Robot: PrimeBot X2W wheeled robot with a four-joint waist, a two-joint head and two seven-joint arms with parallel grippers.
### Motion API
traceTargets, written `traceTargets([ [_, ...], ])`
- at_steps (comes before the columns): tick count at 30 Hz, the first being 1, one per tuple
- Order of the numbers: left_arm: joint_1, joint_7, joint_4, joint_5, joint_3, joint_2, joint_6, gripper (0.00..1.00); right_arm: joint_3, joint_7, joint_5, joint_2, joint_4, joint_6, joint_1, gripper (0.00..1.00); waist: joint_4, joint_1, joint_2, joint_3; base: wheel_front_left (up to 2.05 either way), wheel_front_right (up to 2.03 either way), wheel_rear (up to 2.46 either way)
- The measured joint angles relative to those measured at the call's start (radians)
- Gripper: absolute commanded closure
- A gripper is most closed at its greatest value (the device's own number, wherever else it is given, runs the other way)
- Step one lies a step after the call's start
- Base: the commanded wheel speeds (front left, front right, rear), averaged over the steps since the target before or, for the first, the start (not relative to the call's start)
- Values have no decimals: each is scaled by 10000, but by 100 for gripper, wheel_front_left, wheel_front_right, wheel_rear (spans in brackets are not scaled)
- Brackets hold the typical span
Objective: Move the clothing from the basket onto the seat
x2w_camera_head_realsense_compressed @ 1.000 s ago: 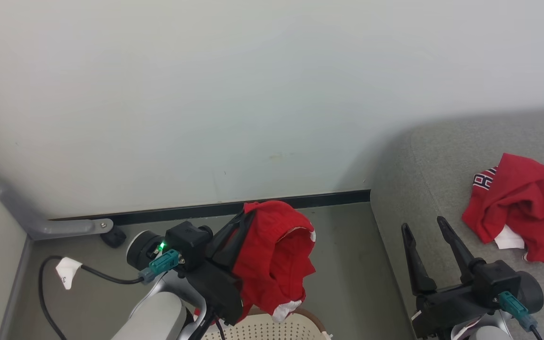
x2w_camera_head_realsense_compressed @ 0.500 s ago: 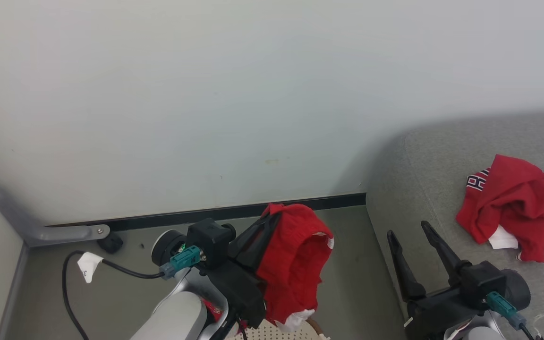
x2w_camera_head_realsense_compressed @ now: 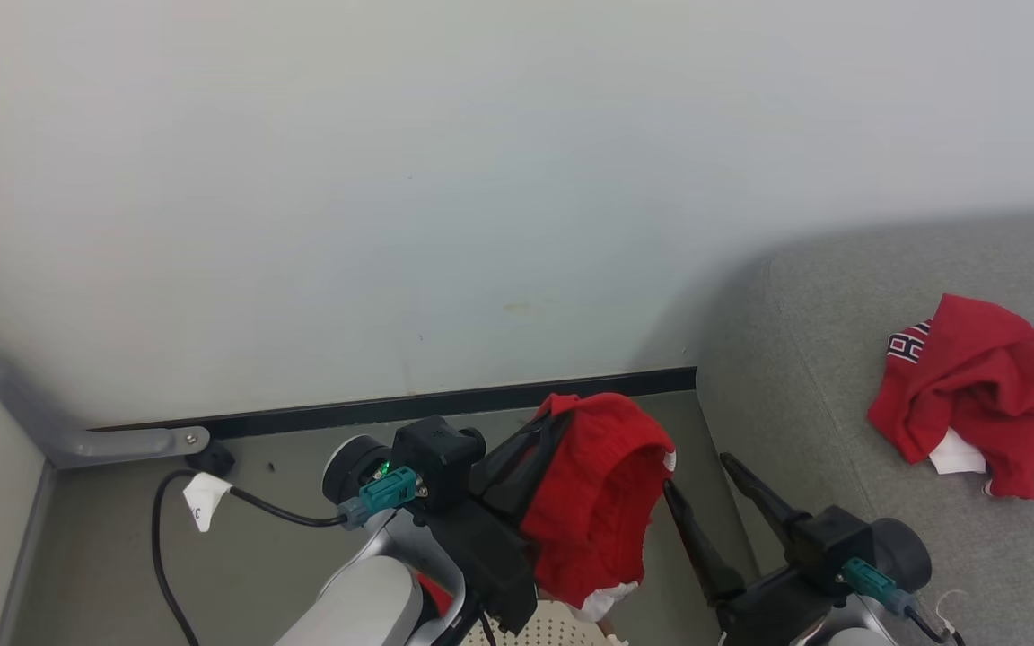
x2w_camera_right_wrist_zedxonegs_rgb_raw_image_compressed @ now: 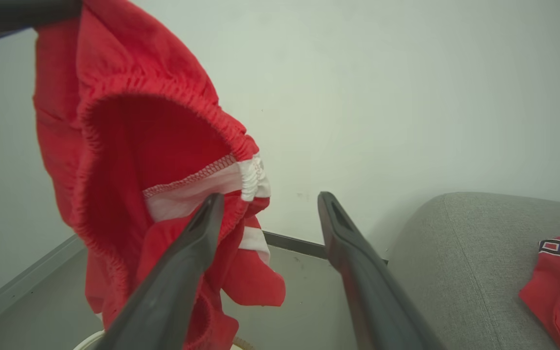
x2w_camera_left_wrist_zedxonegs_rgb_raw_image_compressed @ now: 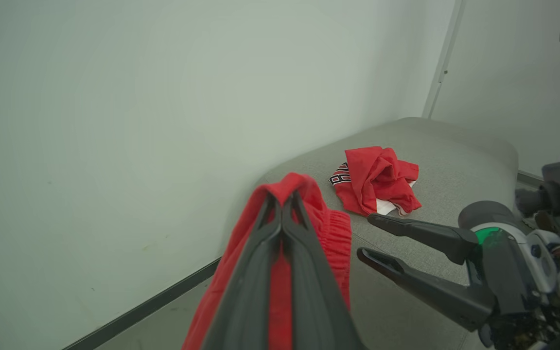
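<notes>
Clothing (x2w_camera_head_realsense_compressed: 602, 502) in transit: one red garment lifted clear of the basket (x2w_camera_head_realsense_compressed: 562, 631), short of the seat (x2w_camera_head_realsense_compressed: 804, 359).
The left hand (x2w_camera_head_realsense_compressed: 546, 420) is clamped on the elastic waistband, fingers together and angled upward, so the cloth hangs free below it, hem over the basket. The right hand (x2w_camera_head_realsense_compressed: 696, 474), fingers apart and empty, points up just beside the garment, probably ready to steady it. A second red garment (x2w_camera_head_realsense_compressed: 984, 386) lies on the seat, well beyond the right hand.

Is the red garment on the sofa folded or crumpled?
Crumpled: the garment lies bunched in a heap on the seat, white trim poking out.
</notes>
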Motion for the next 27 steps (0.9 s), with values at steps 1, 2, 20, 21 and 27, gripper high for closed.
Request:
traceTargets([
  [1,0,6,-21,-2,-12,-2,0,100,98,0,0,38,138,0,-57,0,10,0,0,-2,0,0,0],
  [2,-1,10,-54,-15,-27,-2,0,100,182,0,0,65,280,2,-154,0,20,0,0,-4,0,0,0],
  [20,-234,274,-268,-171,-349,-192,0,100,1546,186,322,439,3104,86,-2691,62,388,0,0,116,0,0,0],
  [21,-234,274,-270,-176,-349,-190,0,100,1697,186,385,458,3177,86,-2715,72,399,0,0,118,0,0,0],
  [27,-232,274,-305,-251,-336,-192,0,100,2293,173,832,476,3501,88,-2845,100,392,0,0,105,0,0,0],
])
